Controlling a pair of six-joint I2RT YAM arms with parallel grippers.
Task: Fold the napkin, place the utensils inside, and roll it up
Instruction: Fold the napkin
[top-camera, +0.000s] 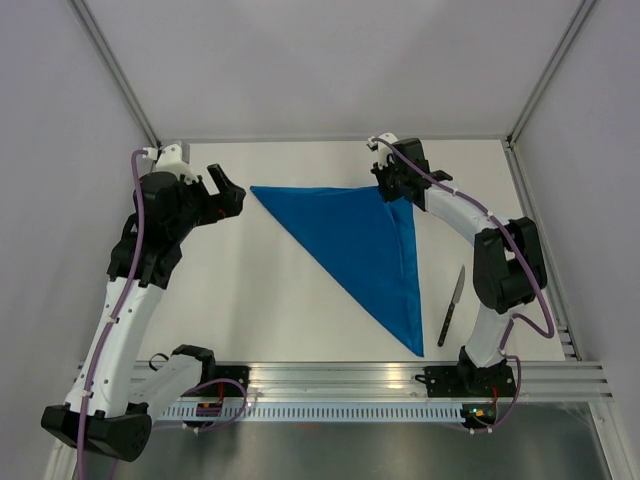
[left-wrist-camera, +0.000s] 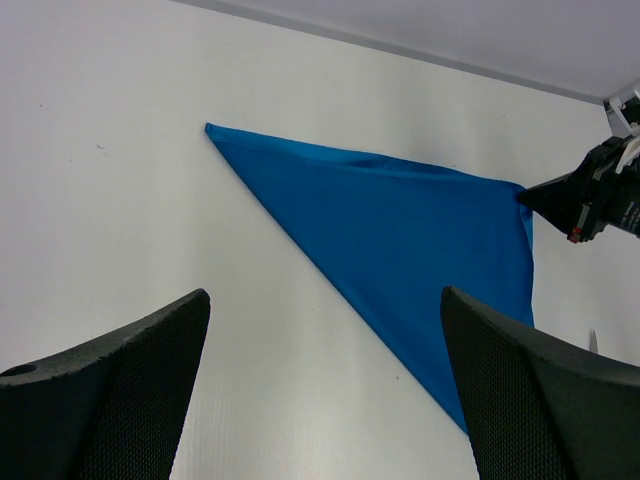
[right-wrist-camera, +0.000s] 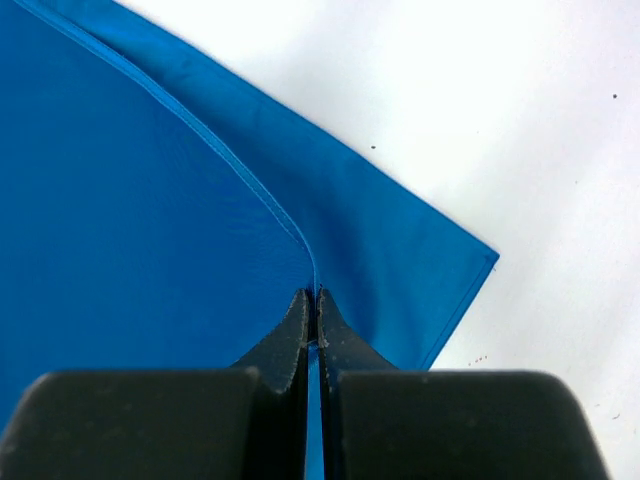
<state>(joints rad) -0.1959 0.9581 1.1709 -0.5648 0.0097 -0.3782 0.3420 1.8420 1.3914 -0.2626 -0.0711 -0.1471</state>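
The blue napkin (top-camera: 365, 245) lies on the table folded into a triangle, with points at far left, far right and near right. My right gripper (top-camera: 385, 190) is shut on the napkin's upper layer (right-wrist-camera: 200, 230) at the far right corner; the hem runs between the fingertips (right-wrist-camera: 300, 320). The lower layer's corner (right-wrist-camera: 440, 270) sticks out past it. My left gripper (top-camera: 232, 197) is open and empty, just left of the napkin's far left point (left-wrist-camera: 215, 132). The knife (top-camera: 451, 306), black handle and silver blade, lies right of the napkin near the right arm.
The right arm (top-camera: 500, 260) stretches over the table's right side, above the knife. A metal rail (top-camera: 400, 375) runs along the near edge. Grey walls close in the table on three sides.
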